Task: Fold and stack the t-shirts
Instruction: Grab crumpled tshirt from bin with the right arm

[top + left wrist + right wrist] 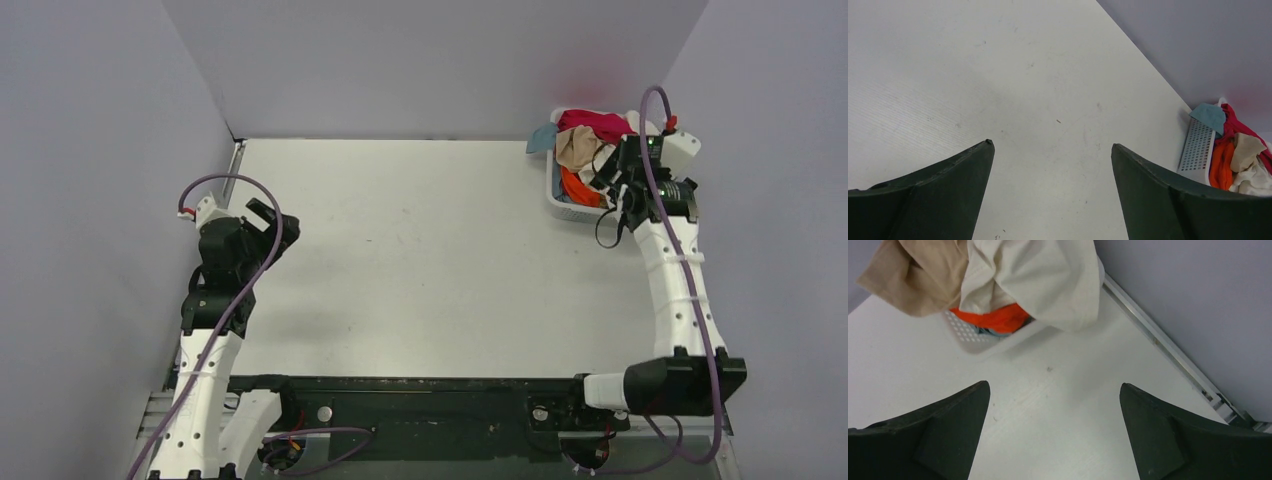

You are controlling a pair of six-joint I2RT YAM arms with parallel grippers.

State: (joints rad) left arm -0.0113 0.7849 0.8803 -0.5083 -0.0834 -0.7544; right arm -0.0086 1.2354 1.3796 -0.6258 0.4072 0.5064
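Observation:
Several t-shirts are piled in a white slatted basket (570, 207) at the table's far right corner: magenta-red (597, 125), tan (577, 147), orange (577, 187) and pale blue (542, 138). In the right wrist view the cream-white shirt (1043, 275) and the tan one (918, 275) hang over the basket rim (968, 335), above the orange (990, 319). My right gripper (607, 183) is open and empty beside the basket, well above the table (1054, 385). My left gripper (272, 222) is open and empty over the table's left side (1052, 145). The basket (1198, 150) also shows far off in the left wrist view.
Grey walls close in the table (420, 260) at the back and on both sides. A metal rail (1168, 347) runs along the right wall near my right gripper. Another rail (232, 170) runs along the left wall.

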